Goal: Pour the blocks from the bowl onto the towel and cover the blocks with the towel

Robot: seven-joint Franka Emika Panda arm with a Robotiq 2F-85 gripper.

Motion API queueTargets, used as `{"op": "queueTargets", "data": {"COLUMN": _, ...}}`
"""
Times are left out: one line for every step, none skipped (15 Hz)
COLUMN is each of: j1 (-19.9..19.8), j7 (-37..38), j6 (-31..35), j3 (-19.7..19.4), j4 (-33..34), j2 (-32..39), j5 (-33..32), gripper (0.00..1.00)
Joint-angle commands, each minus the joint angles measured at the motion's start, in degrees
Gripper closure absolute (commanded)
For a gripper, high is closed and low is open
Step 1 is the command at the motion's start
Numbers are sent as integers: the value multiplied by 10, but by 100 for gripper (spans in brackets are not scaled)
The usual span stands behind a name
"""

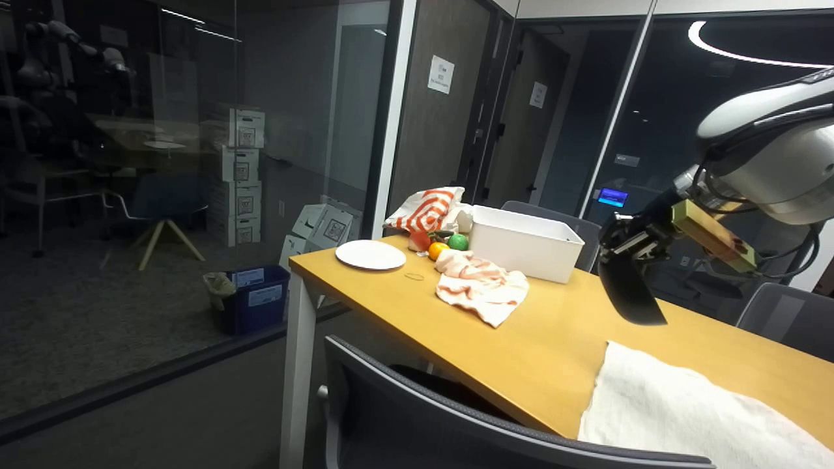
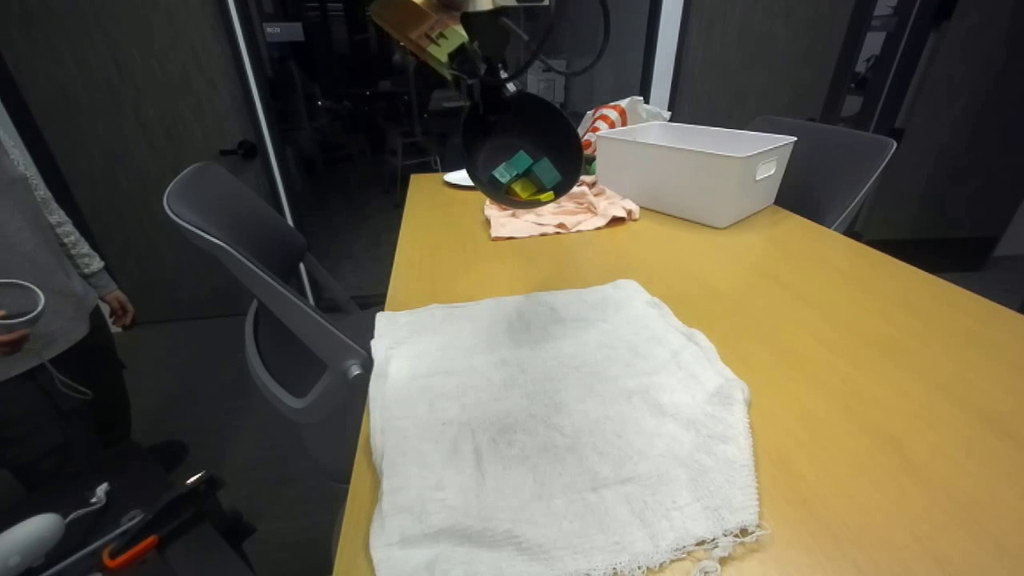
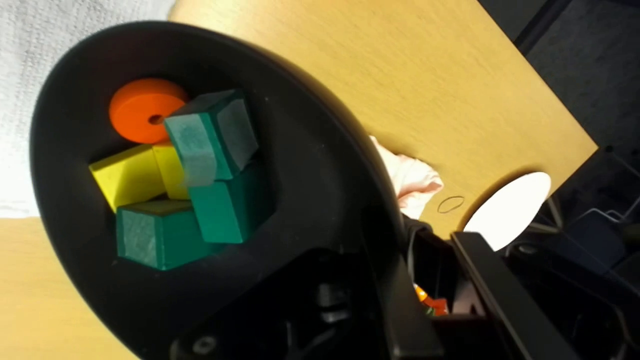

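Several blocks (image 3: pixel 172 170) lie in the tilted bowl (image 1: pixel 631 294), raised near the towel (image 2: pixel 560 424); the gripper (image 1: pixel 624 246), jaws nearly together, pinches its rim; should that edge grip slip or tip early, they could scatter onto the table (image 2: pixel 880 384).

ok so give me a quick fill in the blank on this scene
The angular blocks in the black bowl are green and ____.
The green ones in sight number ____.
The orange disc among them has a small round ____.
The fringed towel and the round plate are both coloured ____.

Missing words: yellow; three; hole; white.
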Motion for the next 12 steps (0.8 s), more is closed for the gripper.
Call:
{"op": "queueTargets", "data": {"j1": -4, "j7": -66, "j6": 3, "j3": -24, "j4": -56, "j2": -55, "j5": 70, "gripper": 94}}
{"op": "queueTargets", "data": {"j1": -4, "j7": -94, "j6": -3, "j3": -34, "j4": -63, "j2": -60, "j5": 99, "gripper": 94}}
{"op": "queueTargets", "data": {"j1": -6, "j7": -114, "j6": -5, "j3": -44, "j4": -71, "j2": -62, "j5": 118, "gripper": 94}}
{"op": "queueTargets", "data": {"j1": -8, "j7": -136, "j6": -8, "j3": -53, "j4": -76, "j2": -62, "j5": 137, "gripper": 94}}
{"op": "queueTargets", "data": {"j1": -9, "j7": -162, "j6": -16, "j3": -62, "j4": -80, "j2": -60, "j5": 158, "gripper": 94}}
{"op": "queueTargets", "data": {"j1": -11, "j7": -188, "j6": -23, "j3": -69, "j4": -83, "j2": -57, "j5": 172, "gripper": 94}}
{"op": "queueTargets", "data": {"j1": -12, "j7": -216, "j6": -34, "j3": -76, "j4": -83, "j2": -54, "j5": 192, "gripper": 94}}
{"op": "queueTargets", "data": {"j1": -13, "j7": -243, "j6": -46, "j3": -80, "j4": -83, "j2": -52, "j5": 215, "gripper": 94}}
{"op": "queueTargets", "data": {"j1": -13, "j7": -278, "j6": -64, "j3": -84, "j4": -81, "j2": -53, "j5": 250, "gripper": 94}}
{"op": "queueTargets", "data": {"j1": -15, "j7": -301, "j6": -81, "j3": -87, "j4": -81, "j2": -53, "j5": 272, "gripper": 94}}
{"op": "queueTargets", "data": {"j1": -16, "j7": -329, "j6": -104, "j3": -90, "j4": -79, "j2": -54, "j5": 300, "gripper": 94}}
{"op": "queueTargets", "data": {"j1": -19, "j7": -357, "j6": -129, "j3": -94, "j4": -78, "j2": -56, "j5": 329, "gripper": 94}}
